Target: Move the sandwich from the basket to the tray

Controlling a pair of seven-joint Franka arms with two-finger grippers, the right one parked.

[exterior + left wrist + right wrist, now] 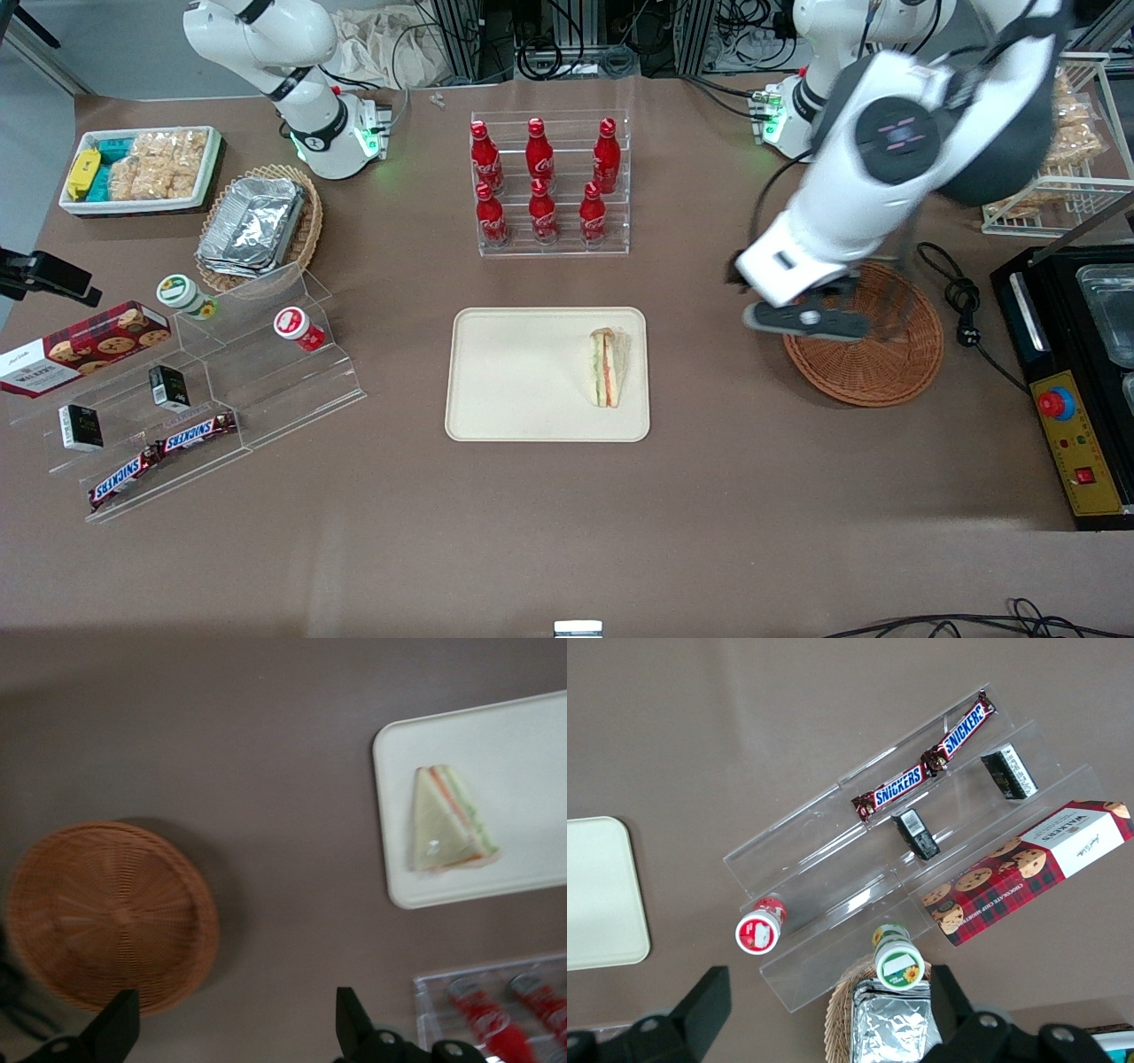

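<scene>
The sandwich (605,368) (447,819), a pale wedge with orange and green layers, lies on the cream tray (514,372) (523,753), near the tray's edge that faces the basket. The reddish-brown wicker basket (877,363) (106,912) is empty. My gripper (802,319) (235,1028) hangs above the basket's rim on the tray's side. It is open, its black fingers (350,1028) spread wide over bare table with nothing between them.
A clear rack of red cola bottles (549,182) (496,1010) stands farther from the front camera than the tray. A black appliance (1076,390) and a cable (961,301) lie by the basket. An acrylic snack stand (177,399) and a foil-container basket (261,226) sit toward the parked arm's end.
</scene>
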